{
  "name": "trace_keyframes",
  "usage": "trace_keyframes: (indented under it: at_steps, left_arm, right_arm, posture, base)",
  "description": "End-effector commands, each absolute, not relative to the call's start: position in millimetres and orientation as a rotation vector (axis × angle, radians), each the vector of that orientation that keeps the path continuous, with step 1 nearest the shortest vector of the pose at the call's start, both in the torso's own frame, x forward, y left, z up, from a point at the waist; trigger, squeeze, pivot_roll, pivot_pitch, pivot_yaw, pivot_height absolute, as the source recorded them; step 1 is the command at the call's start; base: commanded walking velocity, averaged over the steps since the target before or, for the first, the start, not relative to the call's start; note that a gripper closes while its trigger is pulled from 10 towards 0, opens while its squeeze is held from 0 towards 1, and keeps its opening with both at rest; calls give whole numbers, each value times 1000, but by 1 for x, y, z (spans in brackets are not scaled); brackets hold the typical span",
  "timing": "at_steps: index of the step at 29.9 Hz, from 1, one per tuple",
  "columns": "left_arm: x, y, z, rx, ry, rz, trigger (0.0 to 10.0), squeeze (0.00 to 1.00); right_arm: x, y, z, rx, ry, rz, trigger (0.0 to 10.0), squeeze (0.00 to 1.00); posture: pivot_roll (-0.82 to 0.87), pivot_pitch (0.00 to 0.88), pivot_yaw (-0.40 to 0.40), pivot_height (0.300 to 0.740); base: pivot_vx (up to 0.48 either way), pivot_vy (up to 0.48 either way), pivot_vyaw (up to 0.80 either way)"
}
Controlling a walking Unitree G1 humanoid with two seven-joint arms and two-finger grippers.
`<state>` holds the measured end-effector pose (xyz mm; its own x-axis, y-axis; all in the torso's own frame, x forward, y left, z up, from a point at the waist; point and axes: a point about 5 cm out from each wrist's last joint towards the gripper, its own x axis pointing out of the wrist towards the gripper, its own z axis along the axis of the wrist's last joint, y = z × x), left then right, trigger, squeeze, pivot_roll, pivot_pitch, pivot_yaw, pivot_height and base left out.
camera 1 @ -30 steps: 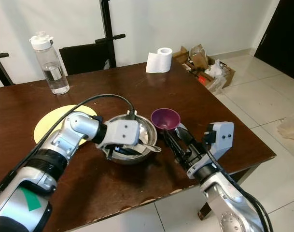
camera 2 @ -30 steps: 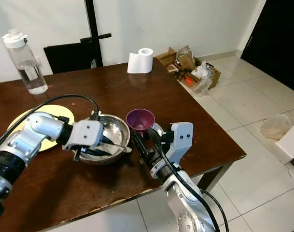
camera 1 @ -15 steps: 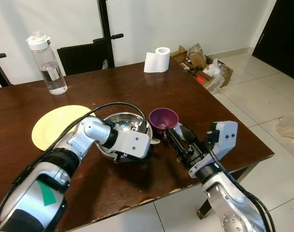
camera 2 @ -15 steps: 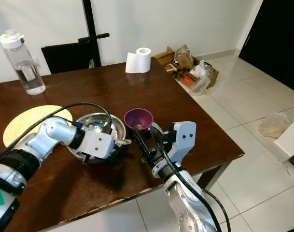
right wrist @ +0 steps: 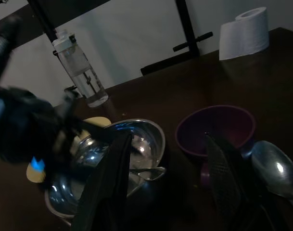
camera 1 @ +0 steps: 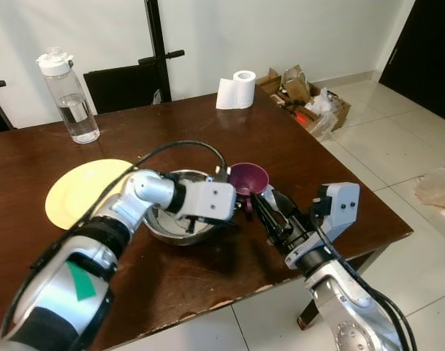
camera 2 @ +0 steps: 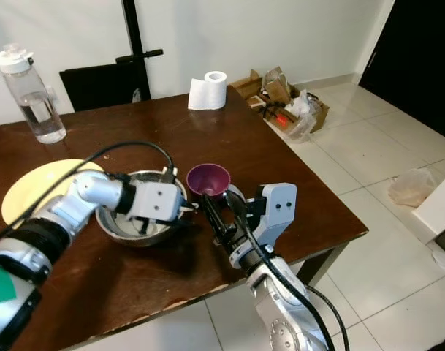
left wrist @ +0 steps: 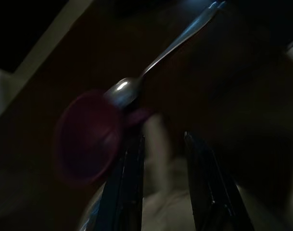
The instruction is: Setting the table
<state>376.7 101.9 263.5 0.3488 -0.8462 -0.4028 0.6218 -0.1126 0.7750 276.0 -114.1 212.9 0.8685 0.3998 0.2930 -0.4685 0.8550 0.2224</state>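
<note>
Left gripper (left wrist: 160, 192): your fingers stand parted, nothing between them, over the steel bowl (camera 1: 180, 228) | right gripper (right wrist: 170, 187): spread wide, empty, purple cup (right wrist: 216, 129) just ahead | both wrist views give you a spoon (left wrist: 156, 60) beyond the fingertips.

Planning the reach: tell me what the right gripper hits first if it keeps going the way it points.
Probably the purple cup: the right gripper points toward it across the table, with the cup's base right past its tips. Depth is unclear; the steel bowl lies just beside that line.
</note>
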Motion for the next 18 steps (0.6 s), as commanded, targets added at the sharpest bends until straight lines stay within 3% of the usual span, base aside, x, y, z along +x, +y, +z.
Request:
trace_keyframes:
  at_steps: [1, 4, 5, 6, 7, 8, 18]
  left_arm:
    - [379, 113, 259, 1150, -219, -1236, 10000, 0]
    - [381, 126, 261, 1162, -187, -1204, 10000, 0]
    - [382, 131, 262, 1163, -171, -1187, 10000, 369]
    - [382, 131, 262, 1163, -171, -1187, 10000, 369]
    - [383, 134, 259, 1163, -154, -1183, 10000, 827]
    - [382, 134, 256, 1158, -141, -1190, 10000, 1000]
    - [384, 123, 236, 1134, -90, -1201, 10000, 1000]
  right_arm:
    - [274, -114, 210, 288, -226, 461, 10000, 0]
    - [274, -113, 210, 290, -226, 464, 10000, 0]
    - [274, -113, 210, 293, -227, 464, 10000, 0]
    - [274, -113, 210, 293, -227, 464, 10000, 0]
    - [275, -113, 210, 293, -226, 465, 10000, 0]
    - [275, -113, 210, 293, -225, 466, 10000, 0]
    - [274, -113, 211, 290, -227, 466, 10000, 0]
  posture:
    - [-38, 165, 111, 740]
    - [-34, 162, 112, 740]
    - [-34, 162, 112, 740]
    - [-34, 162, 112, 740]
    - [-31, 161, 111, 740]
    - [-32, 162, 111, 740]
    - [-47, 162, 108, 740]
  base:
    - [0, 0, 0]
    - [0, 0, 0]
    - [0, 0, 0]
    - [0, 0, 0]
    - [0, 0, 0]
    - [0, 0, 0]
    - [0, 0, 0]
